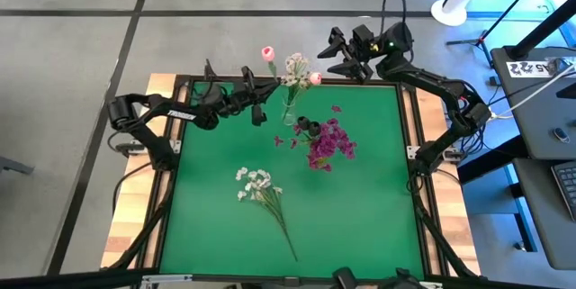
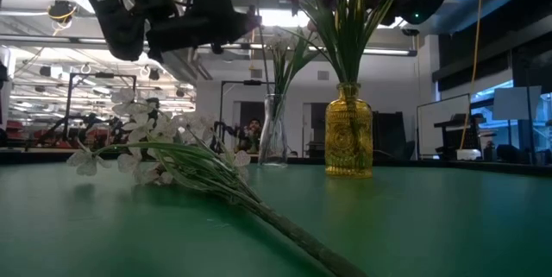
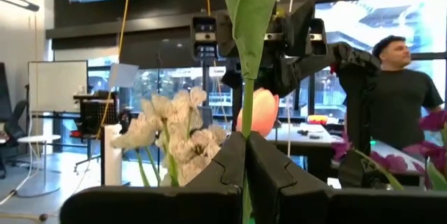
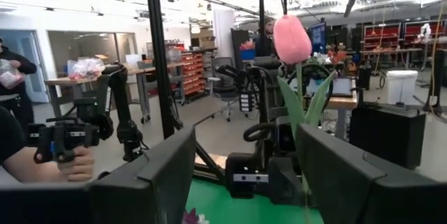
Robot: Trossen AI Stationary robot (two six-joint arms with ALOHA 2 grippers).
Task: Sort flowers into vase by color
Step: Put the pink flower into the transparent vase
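Note:
A spray of white blossoms (image 1: 259, 188) (image 2: 155, 158) lies flat on the green mat, stem toward the near edge. Near the far edge, a clear vase (image 1: 289, 112) (image 2: 274, 135) holds white blossoms (image 1: 295, 64) and a pink tulip (image 1: 315, 78). An amber vase (image 2: 348, 135) beside it holds magenta clusters (image 1: 331, 143). My left gripper (image 1: 266, 94) (image 3: 246, 155), just left of the clear vase, is shut on another pink tulip, whose bud (image 1: 267, 53) (image 4: 292, 38) stands above it. My right gripper (image 1: 343, 55) (image 4: 244, 161) hovers open over the far edge. My left gripper pinches the pink tulip's green stem (image 3: 246, 123) between its two fingers, below a long leaf (image 3: 249, 8). The fingers lie across the stem, coming level from the table's left. The tulip is lifted clear and stands roughly upright, bud on top.
The mat's near and left parts hold only the lying white spray. The two vases stand close together near the far middle. A raised black frame (image 1: 412, 158) runs round the mat. People (image 3: 398, 105) stand in the room beyond the table.

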